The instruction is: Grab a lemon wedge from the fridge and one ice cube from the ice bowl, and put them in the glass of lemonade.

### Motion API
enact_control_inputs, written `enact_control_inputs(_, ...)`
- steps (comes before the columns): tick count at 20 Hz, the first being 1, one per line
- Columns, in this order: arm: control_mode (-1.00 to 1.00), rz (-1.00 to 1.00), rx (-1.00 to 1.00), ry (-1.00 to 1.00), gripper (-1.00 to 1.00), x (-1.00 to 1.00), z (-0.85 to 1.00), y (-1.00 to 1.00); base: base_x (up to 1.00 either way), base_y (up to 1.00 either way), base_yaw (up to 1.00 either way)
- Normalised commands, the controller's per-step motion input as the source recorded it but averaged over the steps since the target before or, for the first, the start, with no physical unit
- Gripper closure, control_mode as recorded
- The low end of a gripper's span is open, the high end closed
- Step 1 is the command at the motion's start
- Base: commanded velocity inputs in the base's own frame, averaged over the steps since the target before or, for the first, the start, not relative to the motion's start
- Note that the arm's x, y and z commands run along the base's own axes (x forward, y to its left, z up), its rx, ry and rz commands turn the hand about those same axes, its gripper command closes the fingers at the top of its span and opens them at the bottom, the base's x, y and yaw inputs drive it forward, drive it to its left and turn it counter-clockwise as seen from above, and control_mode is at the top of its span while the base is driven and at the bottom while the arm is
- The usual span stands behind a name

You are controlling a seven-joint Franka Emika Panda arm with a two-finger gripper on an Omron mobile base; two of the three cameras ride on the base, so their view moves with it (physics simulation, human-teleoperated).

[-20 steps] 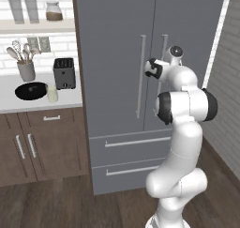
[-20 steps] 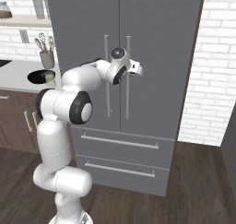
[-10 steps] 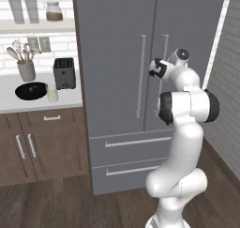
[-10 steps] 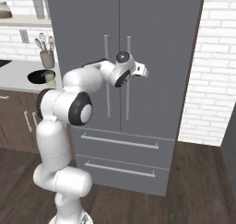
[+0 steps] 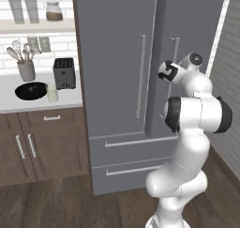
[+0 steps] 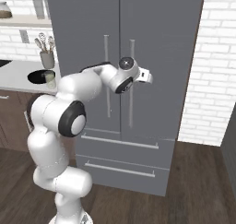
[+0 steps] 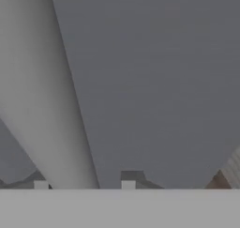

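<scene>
The fridge [image 5: 122, 58] is tall, flat-fronted grey, with a slim silver handle [image 7: 47, 105]. The arm reaches level toward it; the gripper [image 7: 84, 185] straddles that handle, fingers spread. Glossy black ice bowl [image 5: 31, 90] sits on the counter [image 5: 9, 102].

Both base views face the fridge [image 5: 122, 81] obliquely.
</scene>
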Motion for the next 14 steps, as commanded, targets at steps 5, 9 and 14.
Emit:
enact_control_inputs(5, -1.00, -0.04, 0.04, -0.02, 1.00, -0.83, 0.15, -1.00, 0.00, 0.00, 0.00)
enact_control_inputs(9, -1.00, -0.06, 0.05, -0.07, 1.00, -0.86, 0.01, -1.00, 0.00, 0.00, 0.00)
enact_control_inputs(14, -1.00, -0.08, 0.06, -0.04, 1.00, -0.79, 0.07, -1.00, 0.00, 0.00, 0.00)
